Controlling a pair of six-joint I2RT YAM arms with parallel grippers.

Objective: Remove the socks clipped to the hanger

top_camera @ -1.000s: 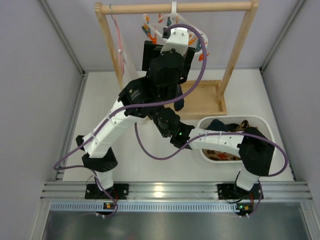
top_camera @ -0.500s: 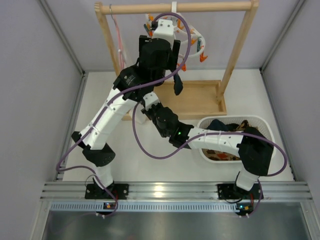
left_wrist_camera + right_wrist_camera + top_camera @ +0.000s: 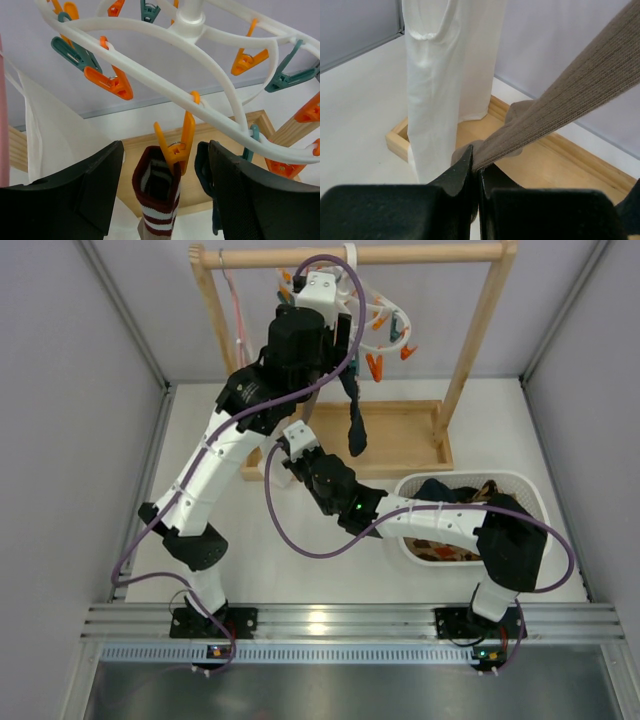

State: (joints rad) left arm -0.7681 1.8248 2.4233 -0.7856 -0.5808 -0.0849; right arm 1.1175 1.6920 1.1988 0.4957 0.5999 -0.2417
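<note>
The left gripper point(image 3: 162, 165) stood spread, its black fingers on either side of the cuff of the taupe sock point(image 3: 154, 205), a ribbed tube banded maroon and white. Just above the gripper, an orange peg point(image 3: 176, 145) pinched that cuff to the hanger point(image 3: 150, 50), a smooth white plastic oval loop. The right gripper point(image 3: 476, 166) was pressed together on the sock's ribbed knit, which stretched taut up and away from it. A limp white cloth point(image 3: 440, 75) hung just beyond its fingers, over a pale wooden base point(image 3: 555, 160).

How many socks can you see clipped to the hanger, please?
2. The striped-cuff sock hangs from the middle orange peg, inside the open left hand; a dark sock hangs just right of it, its peg hidden. More may be hidden.
</note>
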